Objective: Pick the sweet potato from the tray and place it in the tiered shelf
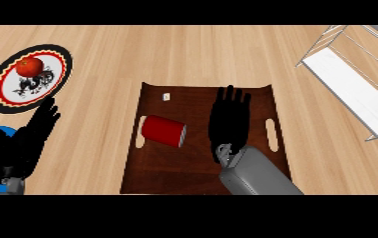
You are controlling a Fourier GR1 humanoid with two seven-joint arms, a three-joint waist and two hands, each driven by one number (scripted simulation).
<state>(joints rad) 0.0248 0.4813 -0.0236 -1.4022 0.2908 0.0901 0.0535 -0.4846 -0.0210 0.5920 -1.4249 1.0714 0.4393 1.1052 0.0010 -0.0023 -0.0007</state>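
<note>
a dark wooden tray (159, 174) lies in the middle of a pale wood table (148, 47). my right robot hand (229, 119) is spread flat over the right half of the tray, fingers straight and apart, pointing toward the tray's far edge, clamped on nothing that i can see. the sweet potato shows nowhere; if it is on the tray it would be hidden beneath this hand, and i cannot tell.

left of the hand, on the tray, a red can (164, 130) lies on its side. a small white scrap (167, 96) sits near the tray's far left corner.

i judge a sweet potato stiff, fairly heavy, rough-skinned and not fragile, best taken across its thick middle.

the tiered shelf (343, 82), white with wire framing, stands beyond the tray's far right corner. far left of the tray is a patterned plate (63, 74) bearing a red fruit (29, 67); my left robot hand (33, 137) rests open nearer me, beside that plate.
</note>
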